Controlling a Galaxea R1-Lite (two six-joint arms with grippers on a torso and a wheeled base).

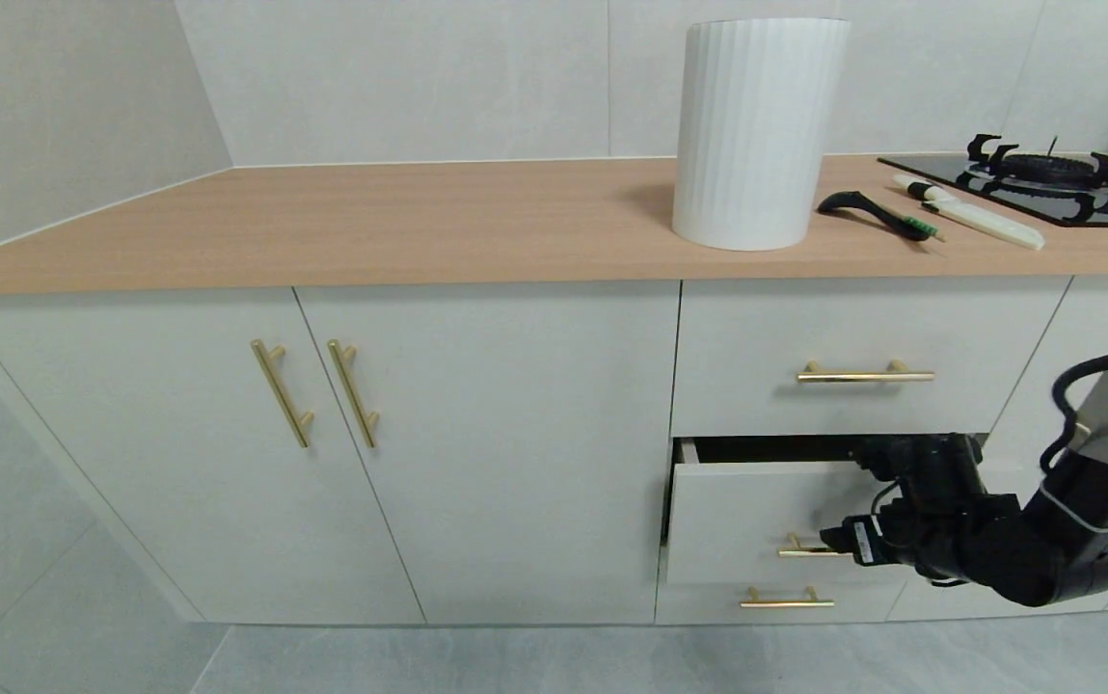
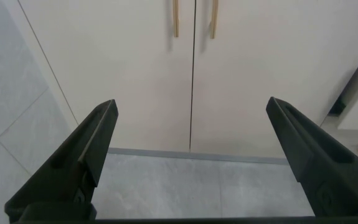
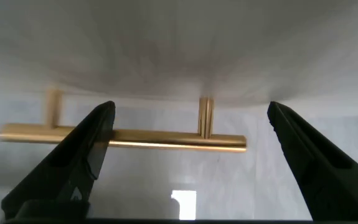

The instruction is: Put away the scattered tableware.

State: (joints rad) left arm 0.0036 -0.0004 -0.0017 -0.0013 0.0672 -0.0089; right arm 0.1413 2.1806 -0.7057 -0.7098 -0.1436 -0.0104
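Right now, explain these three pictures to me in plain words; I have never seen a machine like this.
This is a two-armed robot at a kitchen counter. The wide picture comes from a camera on its head; the other two from its wrists, looking out between each gripper's black fingers. The left gripper is open, facing cabinet doors. The right gripper is open at the gold handle of a partly open drawer. On the counter: a white ribbed container, a black-handled utensil and a white knife-like tool, beside a stove. Nothing is held.
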